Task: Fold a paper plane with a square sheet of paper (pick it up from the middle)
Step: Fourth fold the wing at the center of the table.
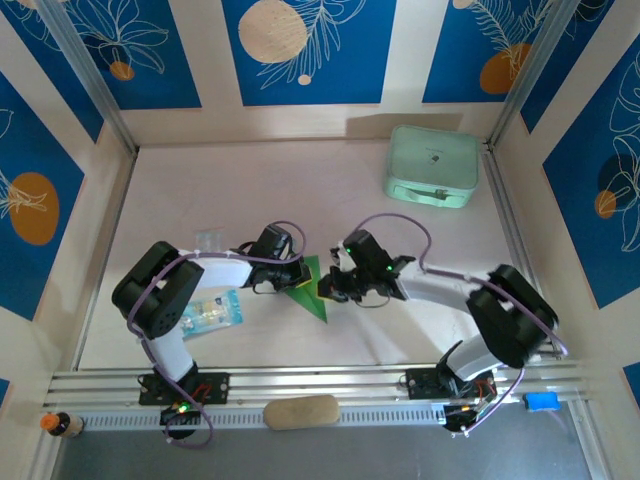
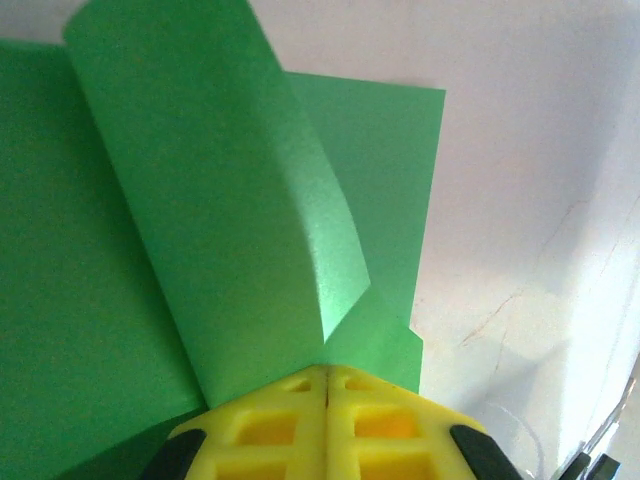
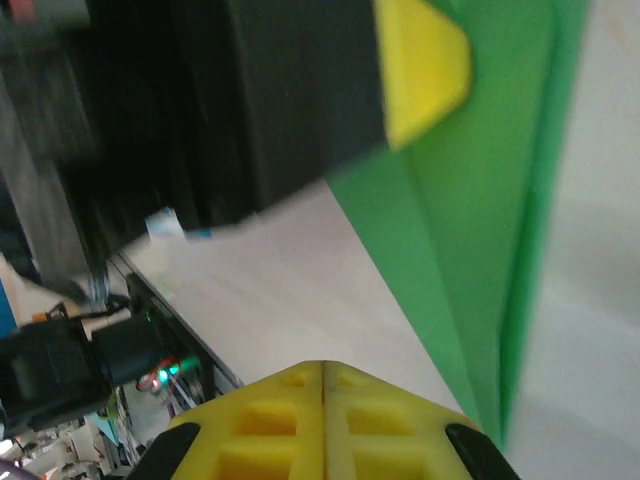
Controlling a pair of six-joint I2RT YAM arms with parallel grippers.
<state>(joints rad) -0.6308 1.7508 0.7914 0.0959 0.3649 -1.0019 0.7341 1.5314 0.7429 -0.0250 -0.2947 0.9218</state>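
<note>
The square sheet of paper (image 1: 311,296) is bright green and lies mid-table, folded into a narrow pointed plane shape with its tip toward the near edge. In the left wrist view one flap of the paper (image 2: 200,250) curls upward over the flat layers. My left gripper (image 1: 298,278) (image 2: 327,378) is shut, its tips down on the paper at the foot of that flap. My right gripper (image 1: 328,287) (image 3: 322,372) is shut over bare table just beside the paper's (image 3: 480,250) long edge, with nothing between its jaws. The left gripper's yellow fingertip (image 3: 425,70) rests on the green.
A pale mint-green case (image 1: 431,165) stands at the back right. A clear packet with blue print (image 1: 212,315) lies under the left arm, a smaller clear piece (image 1: 210,240) behind it. Aluminium rails (image 1: 320,385) line the near edge, with a wooden oval (image 1: 300,411) below them.
</note>
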